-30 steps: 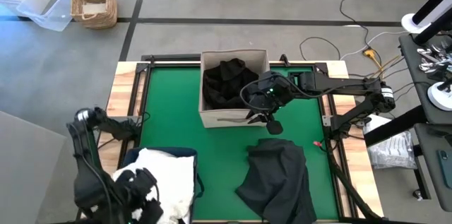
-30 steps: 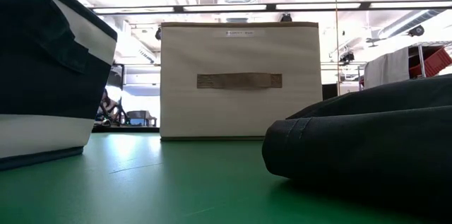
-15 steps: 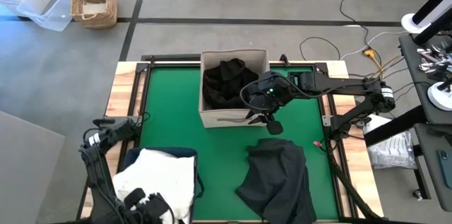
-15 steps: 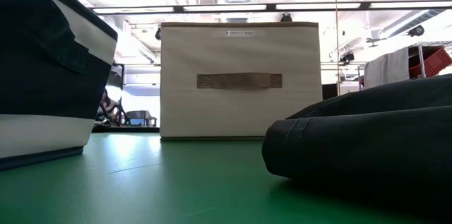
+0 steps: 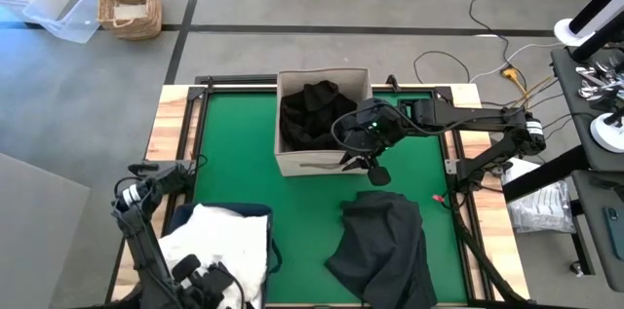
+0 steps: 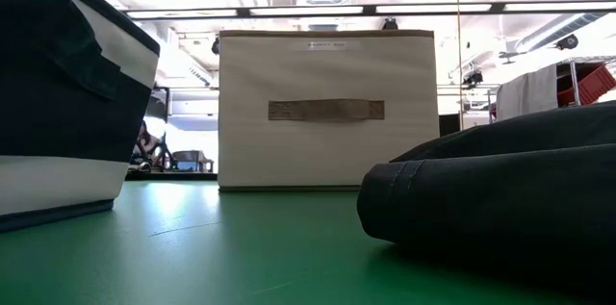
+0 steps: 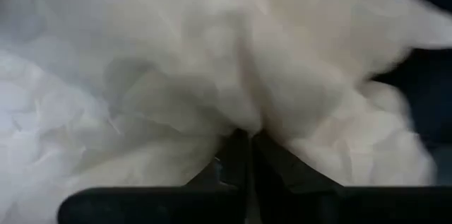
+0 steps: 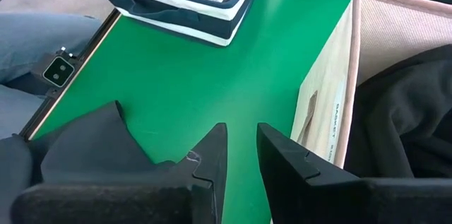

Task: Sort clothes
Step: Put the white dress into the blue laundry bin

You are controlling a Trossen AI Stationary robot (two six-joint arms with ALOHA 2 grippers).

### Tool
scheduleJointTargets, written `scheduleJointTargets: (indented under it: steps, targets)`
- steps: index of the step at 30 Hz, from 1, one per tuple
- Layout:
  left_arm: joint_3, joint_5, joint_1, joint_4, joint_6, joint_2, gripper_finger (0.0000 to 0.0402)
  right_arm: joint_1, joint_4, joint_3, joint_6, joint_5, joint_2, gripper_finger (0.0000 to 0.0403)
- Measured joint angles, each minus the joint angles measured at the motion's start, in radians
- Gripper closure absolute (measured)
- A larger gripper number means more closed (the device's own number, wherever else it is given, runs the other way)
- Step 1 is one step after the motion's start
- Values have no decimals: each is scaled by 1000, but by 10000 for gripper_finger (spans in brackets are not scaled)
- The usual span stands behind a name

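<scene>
Now: whites pinched, dark one waiting

Right at my left pincer (image 7: 246,155) the fingers are clenched together, their tips buried in a fold of the whites (image 7: 212,61) that fill the blue bin (image 5: 268,213). Whether they truly hold cloth or only press into it I cannot tell. I judge the step in hand to be seating the whites in their bin. Next, that pincer should let go and lift straight up, so no fold trails out after it.

My right pincer (image 8: 239,155) hangs above the mat with its fingers a small way apart and nothing between them. Just below and nearer me lies the dark garment (image 5: 382,249), crumpled and loose. Just beyond the pincer stands the beige box (image 6: 325,108), with black clothes (image 5: 312,114) already in it. The garment likely goes there, so I would drop, pinch a thick fold and carry it over the box wall.

Underneath all this is a green mat (image 5: 234,153) framed in pale wood. Farther off, grey floor, a wicker basket (image 5: 129,4) and cables (image 5: 487,7).
</scene>
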Motion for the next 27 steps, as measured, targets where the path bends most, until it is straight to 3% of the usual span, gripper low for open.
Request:
scheduleJointTargets:
  steps: [11, 17, 27]
  targets:
    - [-219, 6, 15, 2, -24, -41, 401, 0, 5, 0, -9, 0, 0, 314]
    - [-317, 28, 32, -2, -44, -75, 401, 0, 4, 0, 0, 0, 0, 324]
    - [-369, 30, 67, 109, 45, -78, 401, 0, 4, 0, -1, 0, 0, 329]
